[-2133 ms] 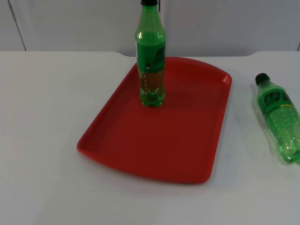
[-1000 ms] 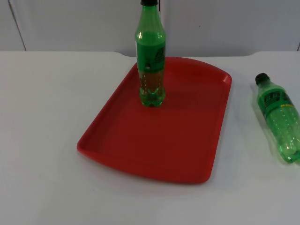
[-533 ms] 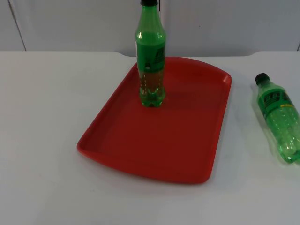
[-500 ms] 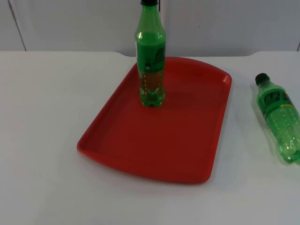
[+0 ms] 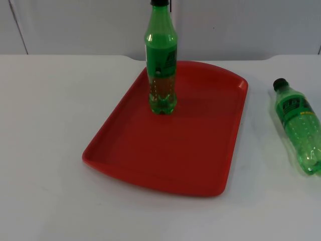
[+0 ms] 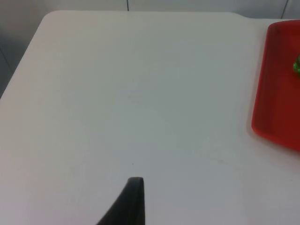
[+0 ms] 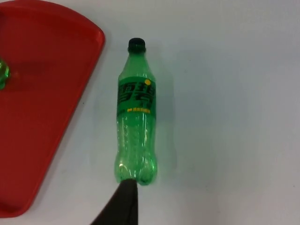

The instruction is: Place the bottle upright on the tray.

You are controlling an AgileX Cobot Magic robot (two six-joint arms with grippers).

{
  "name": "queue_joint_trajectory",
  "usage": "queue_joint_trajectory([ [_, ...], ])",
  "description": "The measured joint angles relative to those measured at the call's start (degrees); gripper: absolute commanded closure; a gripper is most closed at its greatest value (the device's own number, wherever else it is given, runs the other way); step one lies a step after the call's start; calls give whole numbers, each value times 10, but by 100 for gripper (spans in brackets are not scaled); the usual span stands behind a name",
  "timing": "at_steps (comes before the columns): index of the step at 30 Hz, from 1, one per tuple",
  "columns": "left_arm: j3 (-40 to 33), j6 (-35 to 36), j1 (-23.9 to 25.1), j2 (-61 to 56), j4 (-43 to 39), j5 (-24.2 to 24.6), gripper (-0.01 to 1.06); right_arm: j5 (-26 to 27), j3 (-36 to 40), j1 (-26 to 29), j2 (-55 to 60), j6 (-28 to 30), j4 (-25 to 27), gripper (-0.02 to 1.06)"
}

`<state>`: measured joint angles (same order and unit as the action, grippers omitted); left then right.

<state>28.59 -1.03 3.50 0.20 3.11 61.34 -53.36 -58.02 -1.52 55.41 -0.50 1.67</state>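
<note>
Bottle upright on tray; another apparently flat.

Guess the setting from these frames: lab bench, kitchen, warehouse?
Most likely a lab test bench: a bare white table top ending at a plain grey partition wall, with staged props only, a red tray holding an upright bottle and a second bottle lying beside it.

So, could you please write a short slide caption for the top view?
One green bottle stands upright on the red tray; a second green bottle lies on its side on the white table, right of the tray.
</note>
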Motion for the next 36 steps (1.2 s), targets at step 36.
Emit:
queue_joint_trajectory([
  [36, 0, 0, 0, 0, 0, 0, 0, -57, -373, -95, 585, -14, 13, 2],
])
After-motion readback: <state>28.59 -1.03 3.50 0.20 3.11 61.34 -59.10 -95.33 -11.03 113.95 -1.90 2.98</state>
